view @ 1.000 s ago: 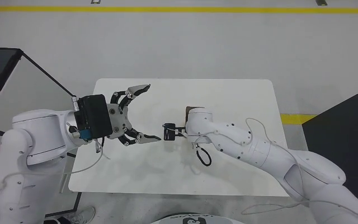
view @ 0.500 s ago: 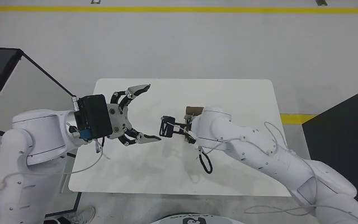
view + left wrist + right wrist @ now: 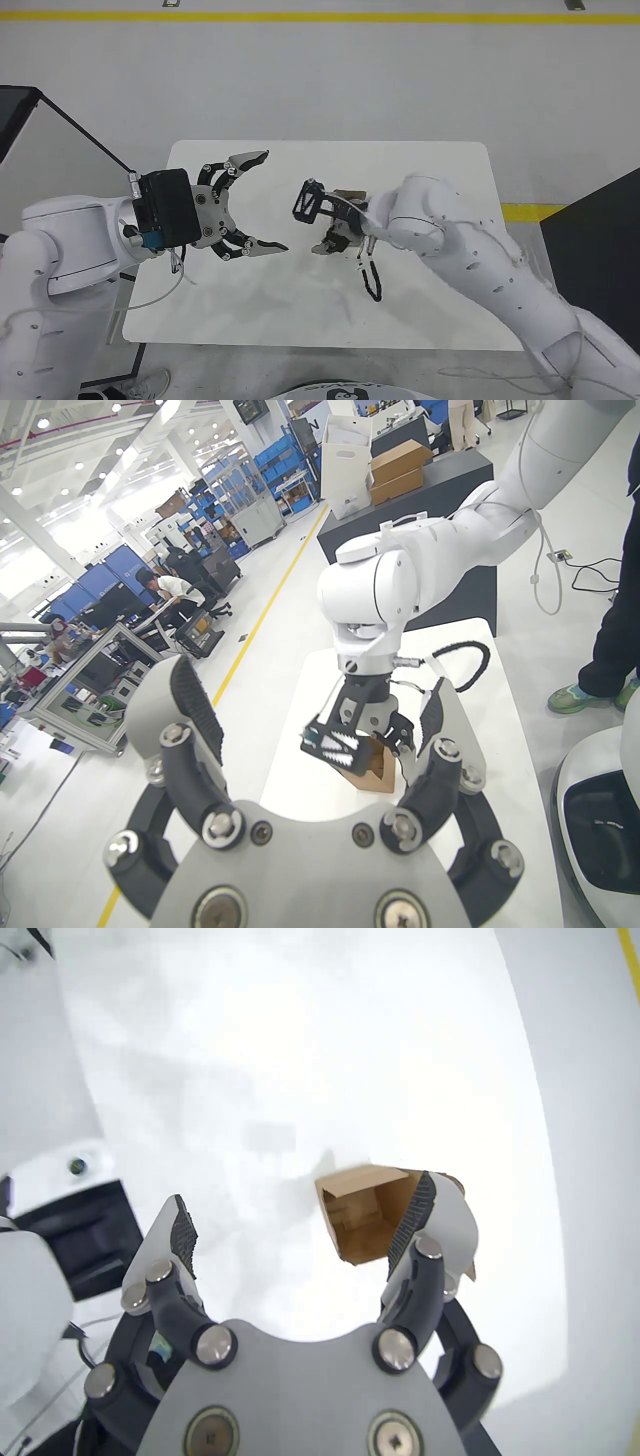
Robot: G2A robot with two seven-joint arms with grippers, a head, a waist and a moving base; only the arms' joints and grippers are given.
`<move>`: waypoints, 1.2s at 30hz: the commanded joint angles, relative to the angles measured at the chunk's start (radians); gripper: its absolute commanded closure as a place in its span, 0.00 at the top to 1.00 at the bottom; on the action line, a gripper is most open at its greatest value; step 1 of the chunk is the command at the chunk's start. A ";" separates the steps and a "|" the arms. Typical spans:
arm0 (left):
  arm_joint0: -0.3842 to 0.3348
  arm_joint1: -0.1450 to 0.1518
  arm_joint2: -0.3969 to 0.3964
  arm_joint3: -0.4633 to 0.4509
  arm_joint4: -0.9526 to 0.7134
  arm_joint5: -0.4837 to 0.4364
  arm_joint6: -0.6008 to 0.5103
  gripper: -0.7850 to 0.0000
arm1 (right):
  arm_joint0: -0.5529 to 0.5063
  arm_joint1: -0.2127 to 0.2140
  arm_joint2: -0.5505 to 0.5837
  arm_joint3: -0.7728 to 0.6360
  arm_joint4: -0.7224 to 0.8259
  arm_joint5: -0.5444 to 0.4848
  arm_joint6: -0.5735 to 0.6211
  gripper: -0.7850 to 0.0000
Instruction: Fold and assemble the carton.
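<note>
A small brown carton (image 3: 357, 1215) lies on the white table (image 3: 430, 170) with its open end towards my right wrist; its inside walls and one folded flap show. My right gripper (image 3: 300, 1193) is open just above it. One of its fingers (image 3: 425, 1213) overlaps the carton's rim, while the other stands apart over bare table. In the top view the carton (image 3: 347, 193) peeks out beside the right gripper (image 3: 318, 222) at mid-table. My left gripper (image 3: 272, 200) hangs open at the table's left part, facing the right gripper (image 3: 367, 745) and the carton (image 3: 377, 772), a short gap away.
A black cable loop (image 3: 370, 280) hangs from the right arm over the table's front half. A person's legs (image 3: 610, 640) stand beside the table's end in the left wrist view. Bare table lies at the far side and the right end.
The right wrist has swung up and turned, its gripper now tilted over the carton, and the arm's elbow has shifted right. The left arm has kept still.
</note>
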 commanded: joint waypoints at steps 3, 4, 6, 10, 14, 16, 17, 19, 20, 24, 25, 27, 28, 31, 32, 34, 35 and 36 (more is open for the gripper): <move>0.000 0.000 0.000 0.000 0.000 0.000 0.000 1.00 | -0.127 0.036 0.177 -0.031 0.168 -0.052 -0.063 1.00; 0.000 0.000 0.000 0.000 0.000 0.000 0.000 1.00 | -0.159 0.044 0.216 -0.033 0.214 -0.060 -0.077 1.00; 0.000 0.000 0.000 0.000 0.000 0.000 0.000 1.00 | -0.218 0.056 0.288 -0.034 0.305 -0.070 -0.107 1.00; 0.000 0.000 0.000 0.000 0.000 0.000 0.000 1.00 | -0.238 0.060 0.308 -0.034 0.340 -0.079 -0.119 1.00; 0.000 0.000 0.000 0.000 0.000 0.000 0.000 1.00 | -0.238 0.060 0.308 -0.034 0.340 -0.079 -0.119 1.00; 0.000 0.000 0.000 0.000 0.000 0.000 0.000 1.00 | -0.238 0.060 0.308 -0.034 0.340 -0.079 -0.119 1.00; 0.000 0.000 0.000 0.000 0.000 0.000 0.000 1.00 | -0.238 0.060 0.308 -0.034 0.340 -0.079 -0.119 1.00; 0.000 0.000 0.000 0.000 0.000 0.000 0.000 1.00 | -0.238 0.060 0.308 -0.034 0.340 -0.079 -0.119 1.00; 0.000 0.000 0.000 0.000 0.000 0.000 0.000 1.00 | -0.246 0.058 0.313 -0.023 0.386 -0.075 -0.147 1.00; 0.000 0.000 0.000 0.000 0.000 0.000 0.000 1.00 | -0.241 0.068 0.390 0.090 0.620 -0.118 -0.127 1.00; 0.000 0.000 0.000 0.000 0.000 0.000 0.000 1.00 | -0.241 0.071 0.408 0.117 0.685 -0.124 -0.108 1.00; 0.000 0.000 0.000 0.000 0.000 0.000 0.000 1.00 | -0.239 0.077 0.451 0.175 0.839 -0.146 -0.074 1.00; 0.000 0.000 0.000 0.000 0.000 0.000 0.000 1.00 | -0.240 0.080 0.469 0.207 0.917 -0.152 -0.041 1.00; 0.000 0.000 0.000 0.000 0.000 0.000 0.000 1.00 | -0.224 0.092 0.515 0.308 1.098 -0.125 0.094 1.00; 0.000 0.000 0.000 0.000 0.000 0.000 0.000 1.00 | -0.214 0.095 0.531 0.344 1.152 -0.114 0.129 1.00; 0.000 0.000 0.000 0.000 0.000 0.000 0.000 1.00 | -0.194 0.099 0.537 0.405 1.267 -0.052 0.217 1.00; 0.000 0.000 0.000 0.000 0.000 0.000 0.000 1.00 | -0.194 0.099 0.537 0.405 1.267 -0.052 0.217 1.00; 0.000 0.000 0.000 0.000 0.000 0.000 0.000 1.00 | -0.194 0.099 0.537 0.405 1.267 -0.052 0.217 1.00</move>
